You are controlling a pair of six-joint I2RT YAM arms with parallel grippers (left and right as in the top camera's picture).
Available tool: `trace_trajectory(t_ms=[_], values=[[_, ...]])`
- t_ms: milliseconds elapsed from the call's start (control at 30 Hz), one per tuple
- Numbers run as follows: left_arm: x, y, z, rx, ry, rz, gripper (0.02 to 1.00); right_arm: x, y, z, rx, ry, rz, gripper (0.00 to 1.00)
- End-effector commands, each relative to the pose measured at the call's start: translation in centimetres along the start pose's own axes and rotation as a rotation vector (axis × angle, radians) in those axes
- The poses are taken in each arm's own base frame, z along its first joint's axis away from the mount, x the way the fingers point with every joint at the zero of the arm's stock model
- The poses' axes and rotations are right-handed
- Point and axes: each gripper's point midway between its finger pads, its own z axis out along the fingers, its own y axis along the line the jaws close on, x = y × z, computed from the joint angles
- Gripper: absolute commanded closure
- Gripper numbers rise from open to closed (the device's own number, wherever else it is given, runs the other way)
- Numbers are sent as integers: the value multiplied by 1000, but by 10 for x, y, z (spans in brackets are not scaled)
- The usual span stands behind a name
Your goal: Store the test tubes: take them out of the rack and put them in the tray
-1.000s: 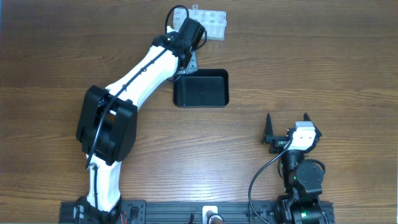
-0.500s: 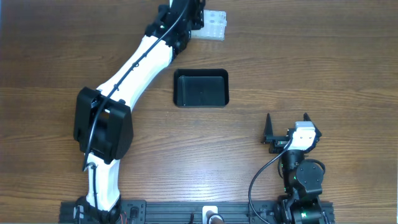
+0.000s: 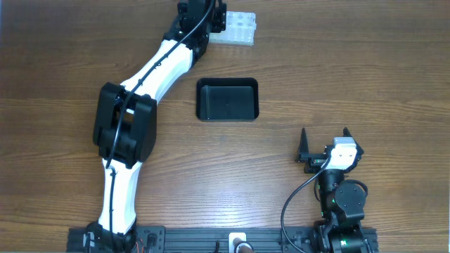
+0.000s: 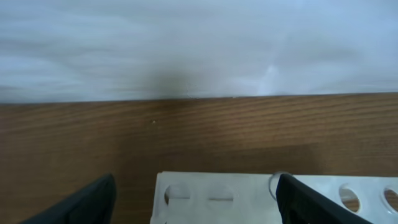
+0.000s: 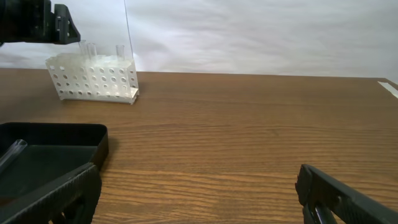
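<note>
At the table's point(image 3: 365, 63) far edge the white rack point(image 3: 239, 29) runs crosswise, test tubes point(image 5: 119, 52) upright; the left gripper point(image 4: 199, 202) hangs spread above it. Another tube point(image 5: 12, 153) lies in the black tray point(image 3: 228, 81); the right gripper point(image 3: 325, 139) gapes.

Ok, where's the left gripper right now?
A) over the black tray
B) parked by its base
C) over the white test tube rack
C: the left gripper sits open above the test tube rack, whose holes show between its fingers in the left wrist view.
</note>
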Motion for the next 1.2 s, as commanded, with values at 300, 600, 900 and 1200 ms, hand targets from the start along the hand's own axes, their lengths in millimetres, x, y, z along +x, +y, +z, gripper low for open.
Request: trace_trajectory(t_ms=[300,600,900,1200], values=[[-5,-5,4,71,-15,57,191,3,-1,0,2,7,-5,9],[-15,-8,4,83,-54,48,194,3,-1,0,2,7,-5,9],[-13,-18,3,119,-48,52,194,3,-1,0,2,7,-5,7],[8,-22,16,120,-21,61,198,3,-1,0,2,7,-5,9]])
